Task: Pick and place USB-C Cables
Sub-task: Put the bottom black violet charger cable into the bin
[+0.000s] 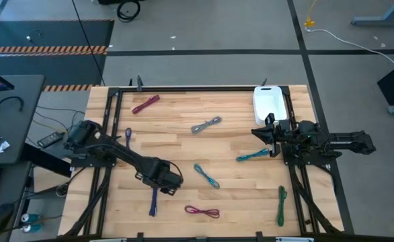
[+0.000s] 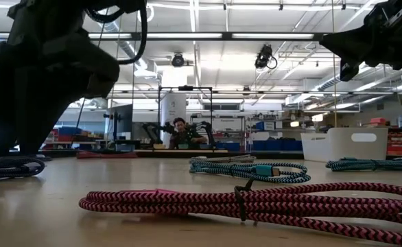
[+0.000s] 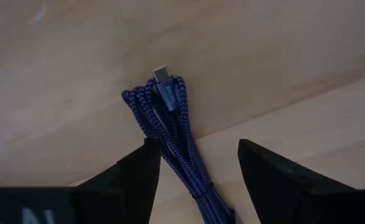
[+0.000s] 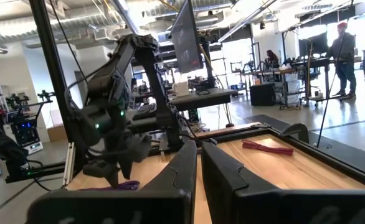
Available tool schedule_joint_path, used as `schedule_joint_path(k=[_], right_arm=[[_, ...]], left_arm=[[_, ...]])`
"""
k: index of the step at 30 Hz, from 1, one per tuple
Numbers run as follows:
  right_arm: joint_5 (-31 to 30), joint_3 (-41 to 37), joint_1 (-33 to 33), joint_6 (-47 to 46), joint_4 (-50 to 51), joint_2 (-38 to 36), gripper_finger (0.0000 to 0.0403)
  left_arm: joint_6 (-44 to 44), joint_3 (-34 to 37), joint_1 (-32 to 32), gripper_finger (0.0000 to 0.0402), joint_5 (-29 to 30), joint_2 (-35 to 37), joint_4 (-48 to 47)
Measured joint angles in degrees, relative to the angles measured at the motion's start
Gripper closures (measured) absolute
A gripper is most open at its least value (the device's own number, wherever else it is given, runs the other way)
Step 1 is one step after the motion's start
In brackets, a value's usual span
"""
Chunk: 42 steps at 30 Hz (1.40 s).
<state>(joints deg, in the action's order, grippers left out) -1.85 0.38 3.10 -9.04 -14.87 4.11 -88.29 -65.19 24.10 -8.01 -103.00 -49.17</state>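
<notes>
A purple braided cable (image 3: 170, 124) lies flat on the wood near the table's near-left, connector end away from my wrist. My left gripper (image 3: 195, 165) (image 1: 158, 185) is open just above it, one finger on each side of the bundle, one finger edge close beside the strands. My right gripper (image 4: 199, 163) (image 1: 264, 133) is shut on nothing, raised beside the white bin (image 1: 269, 102). The other cables lie loose on the table: maroon (image 1: 145, 104), grey (image 1: 206, 125), teal (image 1: 253, 156), light blue (image 1: 207, 176), magenta-red (image 1: 202, 212), green (image 1: 281, 205).
The white bin stands at the table's far right corner (image 2: 348, 144). In the low view the magenta-red cable (image 2: 256, 202) lies nearest the near edge, with the light blue one (image 2: 249, 169) behind it. A black frame rims the table. People stand in the room beyond.
</notes>
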Motion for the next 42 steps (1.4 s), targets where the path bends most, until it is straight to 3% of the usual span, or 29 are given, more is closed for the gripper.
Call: schedule_joint_path(k=[10, 18, 22, 31, 33, 35, 42], right_arm=[[0.0, 0.0, 0.0, 0.0, 0.0, 0.0, 0.0373], [0.0, 0.0, 0.0, 0.0, 0.0, 0.0, 0.0373], [0.0, 0.0, 0.0, 0.0, 0.0, 0.0, 0.0373], [0.0, 0.0, 0.0, 0.0, 0.0, 0.0, 0.0373], [0.0, 0.0, 0.0, 0.0, 0.0, 0.0, 0.0373], [0.0, 0.0, 0.0, 0.0, 0.0, 0.0, 0.0373], [0.0, 0.0, 0.0, 0.0, 0.0, 0.0, 0.0373]], left_arm=[[0.5, 0.1, 0.4, 0.0187, -0.4, -1.5, -0.6], [0.0, 6.6, 0.5, 0.0225, -1.2, -1.1, 7.0], [0.5, 7.0, 0.5, 0.026, 0.3, -1.1, 8.4], [4.7, 7.1, 0.7, 0.0378, 3.3, -1.2, 9.1], [5.3, 7.2, 0.7, 0.0382, 4.0, -0.7, 9.0], [5.6, 7.3, 0.7, 0.0381, 5.9, 0.5, 8.9], [7.1, 7.5, -0.5, 0.0381, 22.2, 11.6, 6.5]])
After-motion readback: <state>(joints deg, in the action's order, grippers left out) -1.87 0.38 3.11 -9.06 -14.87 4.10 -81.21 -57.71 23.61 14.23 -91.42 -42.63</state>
